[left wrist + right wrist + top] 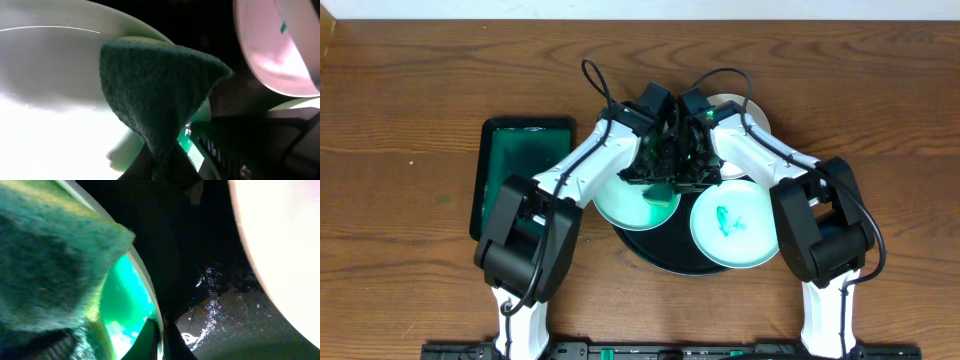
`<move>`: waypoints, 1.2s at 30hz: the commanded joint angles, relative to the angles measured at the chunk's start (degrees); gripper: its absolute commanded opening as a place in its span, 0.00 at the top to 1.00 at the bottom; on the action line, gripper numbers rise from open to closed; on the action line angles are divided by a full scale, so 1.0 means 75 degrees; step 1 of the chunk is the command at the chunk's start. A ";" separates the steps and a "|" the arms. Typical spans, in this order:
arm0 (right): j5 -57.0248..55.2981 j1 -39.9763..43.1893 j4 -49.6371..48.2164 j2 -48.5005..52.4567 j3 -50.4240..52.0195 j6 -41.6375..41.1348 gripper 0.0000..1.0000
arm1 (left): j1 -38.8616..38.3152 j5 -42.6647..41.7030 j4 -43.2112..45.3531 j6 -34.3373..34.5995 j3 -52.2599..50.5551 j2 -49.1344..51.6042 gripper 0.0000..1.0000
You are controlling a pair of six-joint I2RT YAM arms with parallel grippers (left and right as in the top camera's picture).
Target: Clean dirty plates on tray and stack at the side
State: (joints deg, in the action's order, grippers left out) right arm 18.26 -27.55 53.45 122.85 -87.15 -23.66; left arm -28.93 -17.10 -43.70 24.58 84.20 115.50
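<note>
Wood table (400, 100); black tray (650, 255); mint plate (732, 225) teal-smeared; left hand (161, 167) pinches sponge (160, 90).

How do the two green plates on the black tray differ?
The left plate is partly hidden, a dark green and yellow sponge over it; the right plate lies in full view. The right plate's teal smear shows; the left plate's middle is covered. Both are round, pale green, on the tray.

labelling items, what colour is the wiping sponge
The sponge is dark teal-green and yellow; the right wrist view shows it best.
</note>
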 commanded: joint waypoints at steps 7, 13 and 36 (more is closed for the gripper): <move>-0.0571 0.0017 0.0178 0.0172 0.0201 0.0140 0.99 | 0.0460 0.2104 -0.1037 -0.0044 0.0248 -0.1527 0.93; -0.0571 0.0017 0.0096 0.0172 0.0201 0.0137 0.99 | 0.0988 0.3107 -0.1958 -0.0041 0.0248 -0.2194 0.93; -0.2984 -0.0108 0.0163 -0.1740 0.0163 0.0825 0.99 | 0.3433 0.2550 -0.2454 -0.0338 0.0102 -0.1335 0.93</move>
State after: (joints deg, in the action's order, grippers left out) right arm 0.80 -27.73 54.65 112.57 -85.80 -18.92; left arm -3.31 2.85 -61.71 23.42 85.25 103.83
